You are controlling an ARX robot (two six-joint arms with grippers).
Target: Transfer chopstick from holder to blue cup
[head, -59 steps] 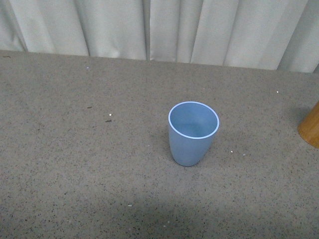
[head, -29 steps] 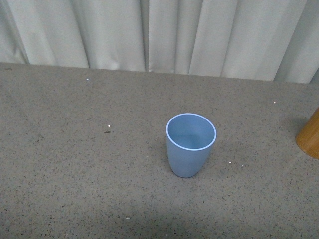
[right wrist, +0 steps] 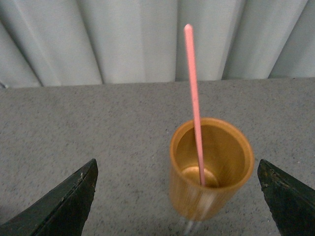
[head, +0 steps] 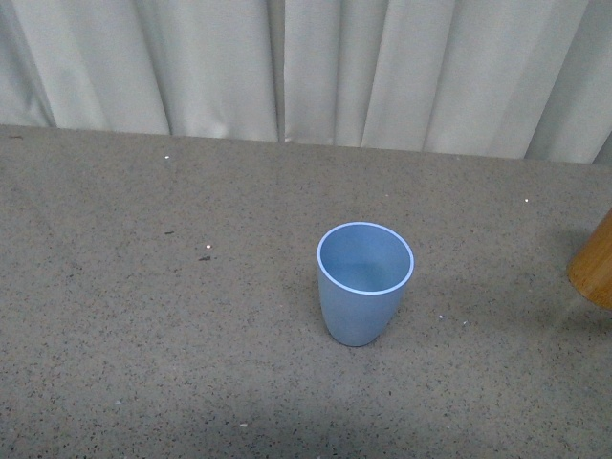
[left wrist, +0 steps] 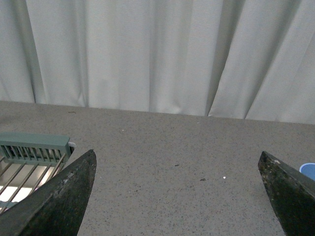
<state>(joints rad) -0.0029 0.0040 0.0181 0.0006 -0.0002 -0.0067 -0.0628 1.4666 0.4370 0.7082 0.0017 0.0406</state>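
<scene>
Front view, count: 1 blue cup (head: 364, 284) stands upright mid-table; 1 wooden holder (head: 595, 265) is cut by the right edge.
Front view, change: the cup sits lower in frame than 1 s ago, and more curtain (head: 210, 67) shows.
Front view, surface: speckled grey-brown table (head: 143, 335).
Left wrist view: left gripper (left wrist: 176, 155) spread wide, empty; 1 slatted rack (left wrist: 32, 147).
Right wrist view: right gripper (right wrist: 177, 164) spread wide, empty; 1 pink chopstick (right wrist: 195, 108) stands inside the holder.

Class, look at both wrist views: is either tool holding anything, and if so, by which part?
Nothing is held. The left tool and the right tool are both open, and the pink chopstick stands ungripped in the holder.
</scene>
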